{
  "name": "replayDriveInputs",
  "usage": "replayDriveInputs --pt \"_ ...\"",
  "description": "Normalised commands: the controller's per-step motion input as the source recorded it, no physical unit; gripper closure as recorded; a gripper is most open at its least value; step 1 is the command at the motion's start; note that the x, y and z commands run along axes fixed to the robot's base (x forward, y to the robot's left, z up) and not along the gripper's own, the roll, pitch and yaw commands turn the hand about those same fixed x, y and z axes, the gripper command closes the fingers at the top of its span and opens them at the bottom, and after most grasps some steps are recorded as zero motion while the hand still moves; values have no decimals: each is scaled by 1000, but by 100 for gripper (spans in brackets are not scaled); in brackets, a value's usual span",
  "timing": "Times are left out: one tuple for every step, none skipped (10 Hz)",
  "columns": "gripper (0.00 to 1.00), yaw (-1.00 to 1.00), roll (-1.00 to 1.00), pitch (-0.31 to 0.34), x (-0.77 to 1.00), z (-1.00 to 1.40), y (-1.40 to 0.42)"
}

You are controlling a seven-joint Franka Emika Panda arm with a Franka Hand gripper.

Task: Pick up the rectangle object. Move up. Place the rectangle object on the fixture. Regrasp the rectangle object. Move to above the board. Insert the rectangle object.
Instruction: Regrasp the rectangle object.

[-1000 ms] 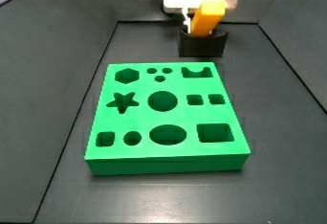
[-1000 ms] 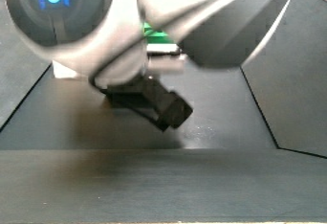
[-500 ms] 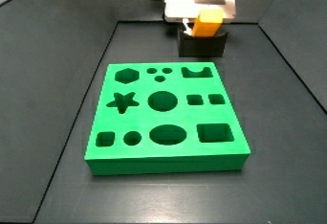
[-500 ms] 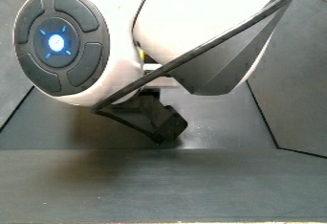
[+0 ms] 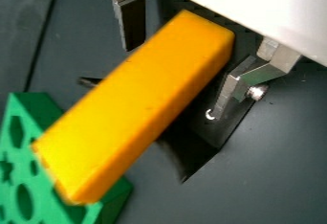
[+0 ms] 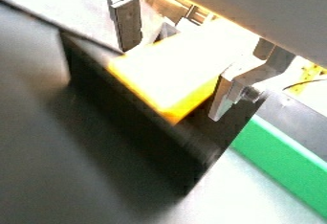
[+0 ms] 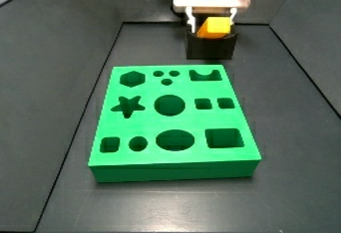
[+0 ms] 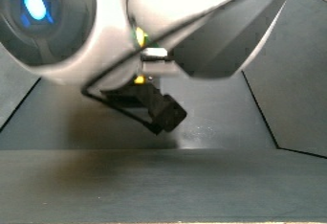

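The orange-yellow rectangle object point(image 7: 216, 23) rests in the notch of the black fixture point(image 7: 212, 46) at the far end of the floor. My gripper point(image 7: 213, 11) is right above it, its silver fingers point(image 5: 125, 17) standing on either side of the block point(image 5: 134, 108). A gap shows between one pad and the block in a wrist view, so the jaws are open around it. In a wrist view the block point(image 6: 179, 70) lies on the fixture point(image 6: 141, 113). The green board point(image 7: 173, 117) with shaped holes lies nearer the front.
The board's edge shows in both wrist views point(image 5: 26, 161) point(image 6: 281, 161). In a side view the arm's white and dark body point(image 8: 153, 17) fills the upper part, and the dark wrist camera shows below it. Raised dark walls border the floor point(image 7: 300, 78).
The gripper has risen slightly and let go of the block, which was held above the fixture and now sits in its notch. The fingers have parted from the block.
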Motion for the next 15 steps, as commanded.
replayDriveInputs --pt "0 16 37 0 -40 1000 -3" --pt "0 20 40 7 -43 925 -2" --pt "0 20 42 23 -40 690 2" --pt "0 20 46 34 -34 507 2" --pt "0 15 48 50 -29 263 0" --pt "0 37 1000 62 -10 1000 -934" --pt "0 36 1000 61 -7 1000 -990" --pt "0 34 1000 49 -40 988 -1000" --pt "0 33 1000 42 -59 962 -1000" --pt "0 32 1000 40 -62 939 -1000" --pt "0 32 1000 38 -60 880 -1000" --pt "0 32 1000 37 -63 815 -1000" --pt "0 32 1000 34 -54 536 -792" --pt "0 33 1000 30 -37 213 -516" --pt "0 33 1000 28 -18 96 -309"
